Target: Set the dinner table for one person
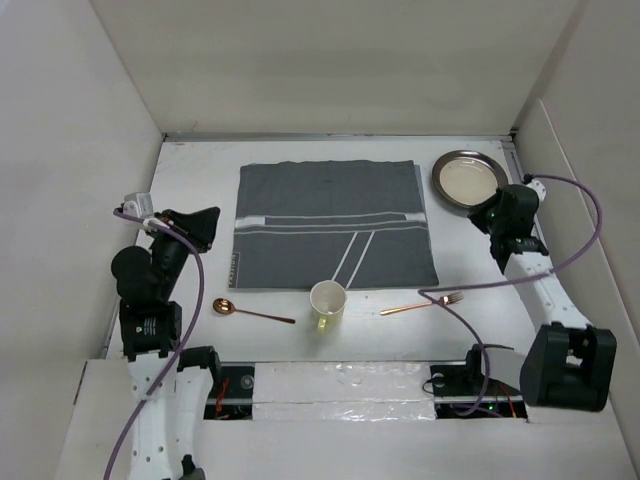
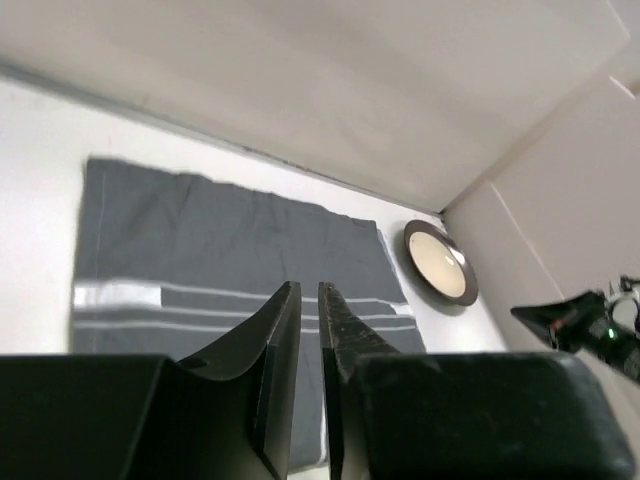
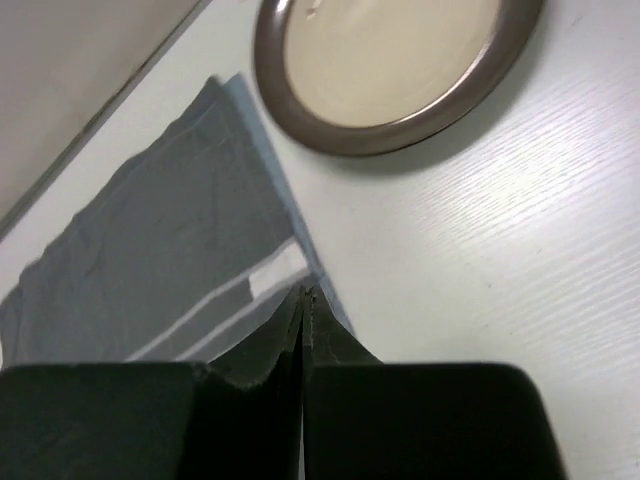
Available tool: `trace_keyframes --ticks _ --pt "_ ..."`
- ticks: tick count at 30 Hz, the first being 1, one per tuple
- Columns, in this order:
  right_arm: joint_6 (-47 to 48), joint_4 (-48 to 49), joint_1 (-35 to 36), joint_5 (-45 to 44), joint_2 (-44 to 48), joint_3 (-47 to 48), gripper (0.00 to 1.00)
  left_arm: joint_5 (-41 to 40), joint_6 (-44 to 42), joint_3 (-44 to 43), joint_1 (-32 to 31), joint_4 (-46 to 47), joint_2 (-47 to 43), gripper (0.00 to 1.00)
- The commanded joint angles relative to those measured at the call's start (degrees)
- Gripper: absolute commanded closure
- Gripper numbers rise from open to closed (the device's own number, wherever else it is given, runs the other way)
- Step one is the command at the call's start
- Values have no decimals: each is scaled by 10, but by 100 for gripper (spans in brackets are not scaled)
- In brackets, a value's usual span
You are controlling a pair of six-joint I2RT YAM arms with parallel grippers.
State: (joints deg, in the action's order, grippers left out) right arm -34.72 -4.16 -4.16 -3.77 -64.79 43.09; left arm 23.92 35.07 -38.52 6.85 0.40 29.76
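White dinner table (image 1: 200,170): only the overhead view shows cup (image 1: 328,302), spoon (image 1: 258,314), fork (image 1: 422,304).

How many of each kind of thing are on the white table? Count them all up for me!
Grey striped cloth mat: 1
Plate: 1
Cup: 1
Copper spoon: 1
Copper fork: 1
Total: 5
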Motion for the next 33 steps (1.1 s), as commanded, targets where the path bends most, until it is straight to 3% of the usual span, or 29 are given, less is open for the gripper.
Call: trace_keyframes --ticks 1,2,3,4,6,9,17,28,33 --pt "-39 71 -46 23 -68 32 100 37 -117 -46 0 -110 3 90" --pt "-51 77 -71 28 -83 37 100 32 -128 -55 -9 -123 0 90" --pt "-74 98 -83 33 -100 41 92 13 -134 -54 -19 -128 -5 89" --pt "-96 115 -109 33 -130 49 72 -4 -140 -47 -36 -132 -17 85" --pt "-115 129 -133 33 -166 59 52 -18 -148 -34 -43 -140 -25 81" --pt "-140 130 -168 60 -252 97 37 -34 -136 -2 -52 -133 -30 72" --pt "-242 171 -183 132 -400 150 35 -7 -141 0 -52 -126 -20 70" --pt "-288 51 -153 71 -468 268 42 -14 -142 -3 -52 -135 -18 72" --pt "-275 -37 -147 66 -499 339 54 -26 -142 -7 -52 -139 -18 73"
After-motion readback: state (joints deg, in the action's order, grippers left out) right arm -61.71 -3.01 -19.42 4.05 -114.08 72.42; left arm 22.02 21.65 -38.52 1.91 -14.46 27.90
